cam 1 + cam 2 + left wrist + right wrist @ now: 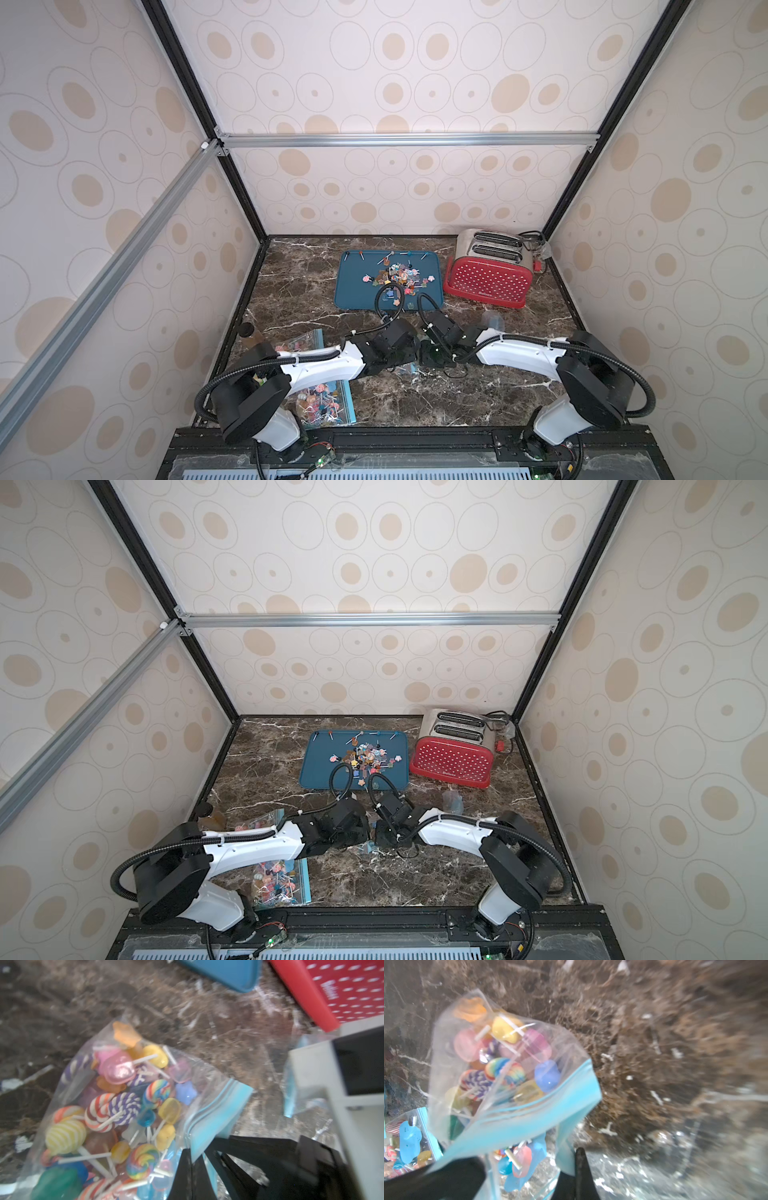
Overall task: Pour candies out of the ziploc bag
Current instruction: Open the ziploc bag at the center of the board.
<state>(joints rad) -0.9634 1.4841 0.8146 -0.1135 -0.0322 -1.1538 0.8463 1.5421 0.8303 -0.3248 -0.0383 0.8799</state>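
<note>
Soft, even light fills both top views: the pale walls glow, the dark counter carries only faint shadows, and the wide view splays the edges outward. My wrist views smear with blur; the counter streaks, the ziploc bag glints with pale glare, the candies look soft.

Clear glossy plastic ziploc bag w/ shiny candies; polished marble-look table, smooth matt plastic tray.
</note>
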